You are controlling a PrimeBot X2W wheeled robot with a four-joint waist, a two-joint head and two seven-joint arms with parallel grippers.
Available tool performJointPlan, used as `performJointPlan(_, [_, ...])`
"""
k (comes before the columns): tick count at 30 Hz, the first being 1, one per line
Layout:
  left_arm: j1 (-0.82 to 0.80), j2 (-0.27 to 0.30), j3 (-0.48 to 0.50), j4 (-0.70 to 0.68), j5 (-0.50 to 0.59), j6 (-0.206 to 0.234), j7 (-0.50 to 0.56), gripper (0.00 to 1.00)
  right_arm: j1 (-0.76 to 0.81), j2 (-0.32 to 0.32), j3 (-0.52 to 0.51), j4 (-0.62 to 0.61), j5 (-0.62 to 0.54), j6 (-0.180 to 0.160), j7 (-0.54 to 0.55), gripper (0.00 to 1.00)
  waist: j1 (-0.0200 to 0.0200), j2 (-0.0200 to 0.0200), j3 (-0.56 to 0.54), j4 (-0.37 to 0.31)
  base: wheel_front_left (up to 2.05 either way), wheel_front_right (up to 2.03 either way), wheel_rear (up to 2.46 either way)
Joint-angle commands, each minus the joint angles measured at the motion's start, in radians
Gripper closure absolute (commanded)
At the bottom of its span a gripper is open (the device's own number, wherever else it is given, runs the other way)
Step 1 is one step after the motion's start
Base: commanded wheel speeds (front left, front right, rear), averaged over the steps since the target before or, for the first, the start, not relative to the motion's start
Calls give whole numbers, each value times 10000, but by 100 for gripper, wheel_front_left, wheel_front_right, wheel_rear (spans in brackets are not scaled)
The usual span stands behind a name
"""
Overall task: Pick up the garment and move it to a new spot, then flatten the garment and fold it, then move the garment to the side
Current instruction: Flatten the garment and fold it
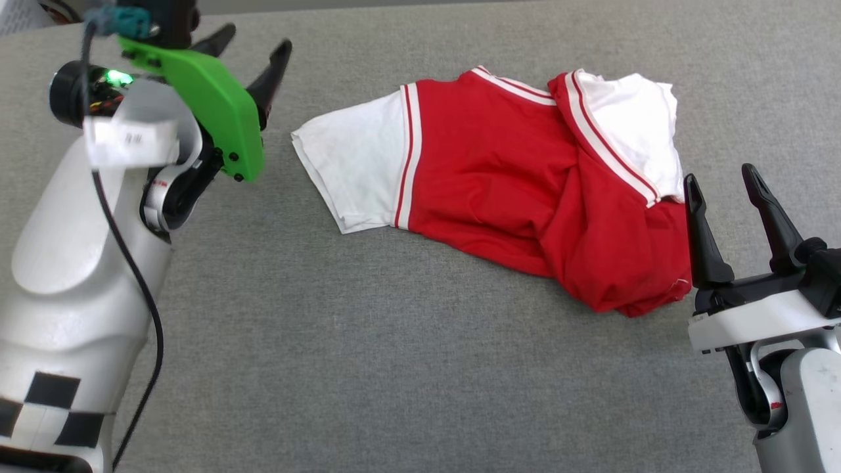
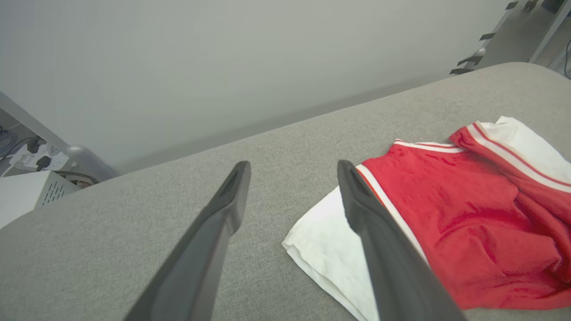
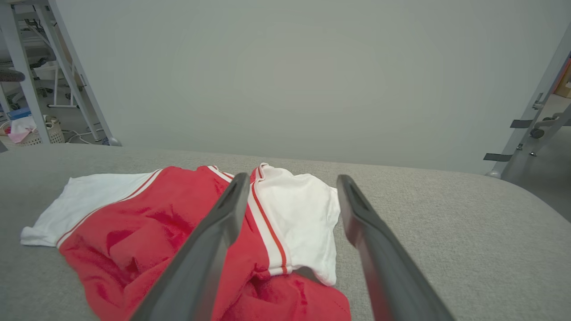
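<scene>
1. Since the right gripper (image 1: 719, 176) sits nearest, at the lower right of the head view, begin there: its two dark fingers stand spread with nothing between them, just beside the garment (image 1: 499, 164).
2. The bunched red corner (image 1: 624, 269) next to those fingers (the thickest heap of cloth) looks the surest place to pinch, because several layers are gathered there.
3. The garment lies crumpled on the grey table (image 1: 328, 341), its red body wrinkled and one white sleeve (image 1: 631, 125) folded over the red.
4. It should handle as soft, light and limp. It is not fragile, but it will likely sag and stay bunched if lifted from one point, so two holds set well apart seem wiser.
5. Farther off, the other white sleeve (image 1: 355, 171) lies flat. Its thin edge sits flush on the table and may be harder to get under.
6. Farthest, the left gripper (image 1: 257, 38) hangs near that sleeve but apart from it, fingers wide and empty.
</scene>
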Motion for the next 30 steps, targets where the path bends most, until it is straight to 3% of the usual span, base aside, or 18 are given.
performJointPlan(1, [-310,120,-261,192,-366,-27,593,0,41,23,-5,-87,-75,-6,9,0,0,0,296,-226,0,0,0])
performJointPlan(4, [-844,350,-996,599,-1038,-27,2025,0,-62,77,35,-191,-122,-6,12,0,0,0,568,-366,0,0,0])
performJointPlan(8, [-1409,541,-1756,1206,-1469,-27,3127,0,-238,134,101,-250,-154,-6,23,0,0,0,948,-545,0,0,0])
performJointPlan(19, [-2275,707,-3141,3127,-1895,-28,4002,0,-715,168,213,-197,-176,-6,-42,0,0,0,1846,-957,0,0,0])
performJointPlan(24, [-2142,915,-4153,3236,-2192,-28,4319,0,-777,166,210,-113,-165,-6,-87,0,0,0,1893,-979,0,0,0])
performJointPlan(25, [-2120,961,-4299,3215,-2320,-28,4284,63,-779,162,185,-91,-166,-6,-95,0,0,0,1865,-953,0,0,0])
performJointPlan(26, [-2113,991,-4404,3198,-2371,-28,4205,100,-775,166,154,-75,-171,-6,-99,0,0,0,1824,-921,0,0,0])
performJointPlan(29, [-2172,1131,-4623,3098,-2393,-28,3495,100,-773,151,56,-52,-164,-6,-111,0,0,0,1647,-806,0,0,0])
performJointPlan(30, [-2184,1214,-4675,2978,-2427,-28,2640,100,-772,83,-110,-48,-157,-6,-118,0,0,0,1427,-679,0,0,0])
